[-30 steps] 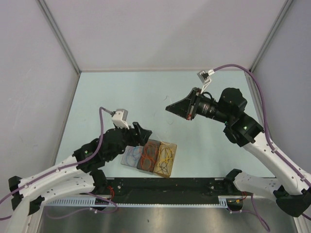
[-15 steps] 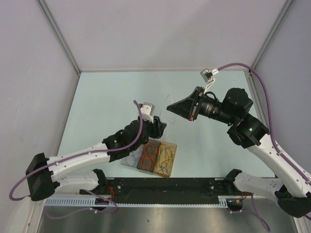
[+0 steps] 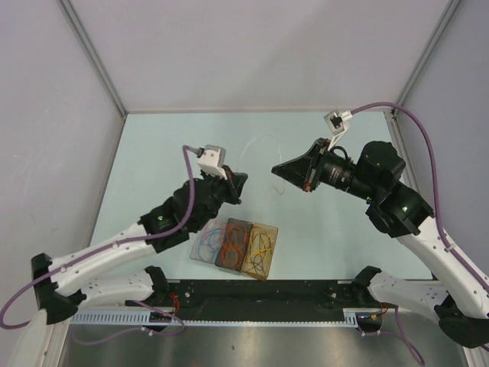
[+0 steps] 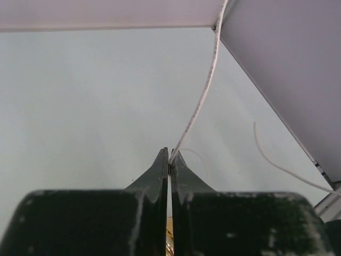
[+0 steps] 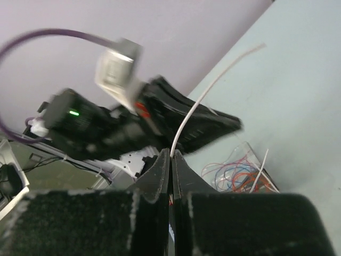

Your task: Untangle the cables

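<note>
A pale thin cable (image 3: 260, 138) arcs in the air between my two grippers above the table. My left gripper (image 3: 243, 180) is shut on one end of the pale cable (image 4: 205, 90), which rises from the pinched tips toward the far corner. My right gripper (image 3: 276, 170) is shut on the other part of the same cable (image 5: 205, 98). Blue cables (image 3: 207, 244), red and orange cables (image 3: 233, 243) and yellow cables (image 3: 261, 248) lie coiled in a clear three-part tray (image 3: 273, 252) just below the left gripper. The tray's coloured loops (image 5: 237, 170) also show in the right wrist view.
Grey walls close the table on three sides, meeting at the far corners. A black rail (image 3: 260, 290) with the arm bases runs along the near edge. Thick purple arm cables (image 3: 416, 130) loop above the right arm.
My left gripper swung from over the tray toward the right gripper, shut on the pale cable, then drew back left and up. The right gripper shifted slightly right, still shut.
</note>
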